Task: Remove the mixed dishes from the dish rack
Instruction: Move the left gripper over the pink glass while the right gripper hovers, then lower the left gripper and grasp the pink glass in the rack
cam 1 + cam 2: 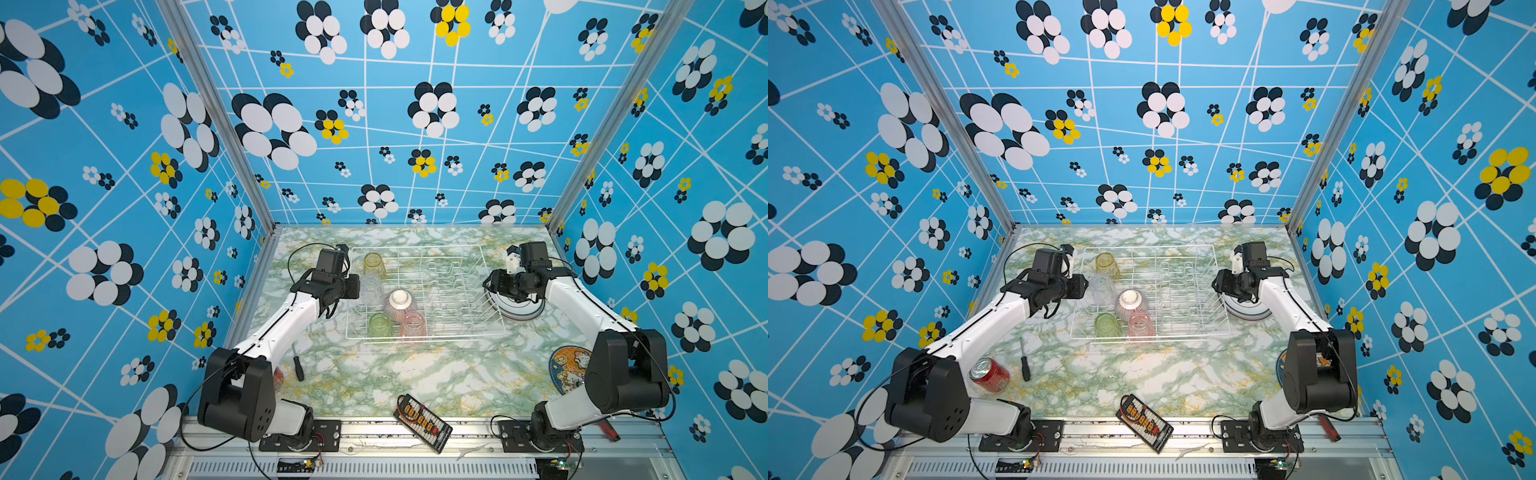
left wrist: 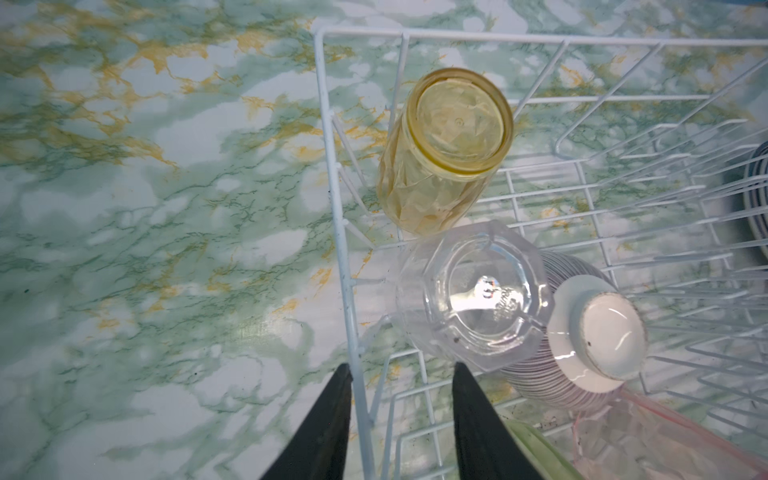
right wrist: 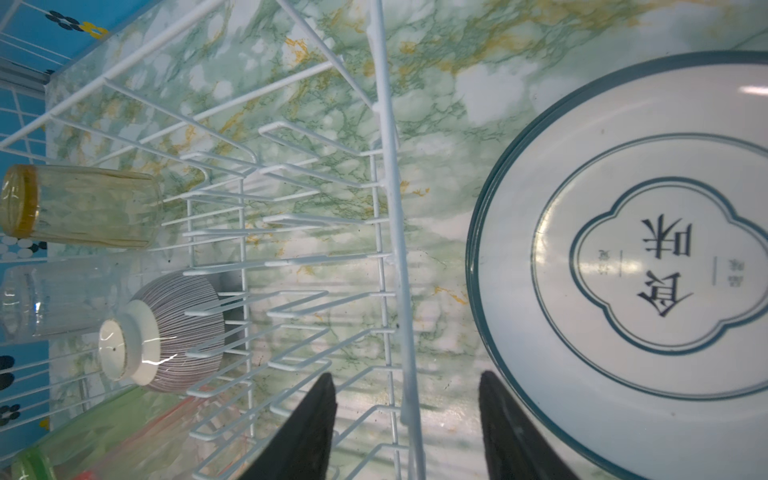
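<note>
Rack (image 1: 415,247) sits on the far half of the table (image 1: 374,382), w/ five pieces in it, all at its left end. Back corner: yellow tumbler (image 1: 374,264), base up. Just in front of it is the clear tumbler (image 2: 473,295), base up too and right against the bowl (image 1: 400,305). The bowl's flipped over, foot ring on top. Front row: green tumbler (image 1: 380,326) and pink tumbler (image 1: 412,326), side by side.

Plates (image 1: 1246,309) are stacked flat on the table, outside the rack, just beside its right wall. R wrist view shows several teal rims piled up, top plate face up.

L gripper (image 2: 401,415): jaws apart, nothing in them. The rack's left wall wire runs btwn the fingers. One finger is outside over the table, the other inside w/ its tip right by the clear tumbler. Contact? Can't tell.

R gripper (image 3: 409,428): jaws wide, empty. The rack's right rim wire runs btwn the fingers, one over the rack floor, the other over the plates' edge.

Also on the table: can (image 1: 990,376) and screwdriver (image 1: 1025,365) front-left. Mat (image 1: 569,370) is front-right, partly behind the R arm. Board (image 1: 422,422) lies at the front edge.
</note>
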